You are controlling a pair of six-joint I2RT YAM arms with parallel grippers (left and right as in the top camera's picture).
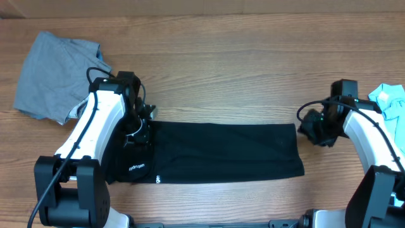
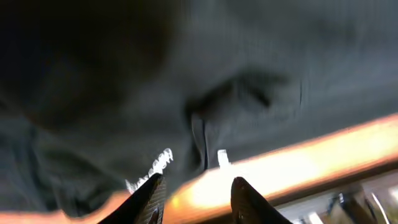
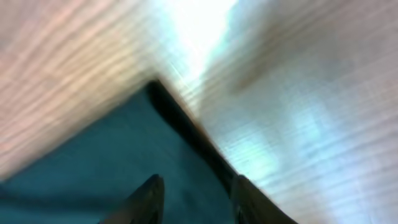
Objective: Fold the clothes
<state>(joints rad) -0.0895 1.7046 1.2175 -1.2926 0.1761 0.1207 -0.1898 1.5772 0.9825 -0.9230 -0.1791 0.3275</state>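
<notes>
Left jaws stand spread and empty just above the left end of the black shirt [image 1: 221, 149], close to its white lettering [image 2: 152, 169]. Right jaws, likewise spread and holding nothing, hang over the shirt's far right corner. Folded into a long band, the shirt lies flat on the counter [image 1: 221, 76].

Overhead: left end of black shirt [image 1: 215, 152] hidden under left arm [image 1: 95, 126]. White lettering [image 1: 137, 167] and label [image 1: 157, 180] too small to read. Light-blue garment [image 1: 391, 101] cut by right edge. Right gripper [image 1: 314, 132] masked by own wrist.
Left wrist view: motion-blurred, lettering smeared, fingers [image 2: 149, 199] cut by lower edge.
Right wrist view: blurred, shirt corner soft-edged, finger bases cut off.
</notes>
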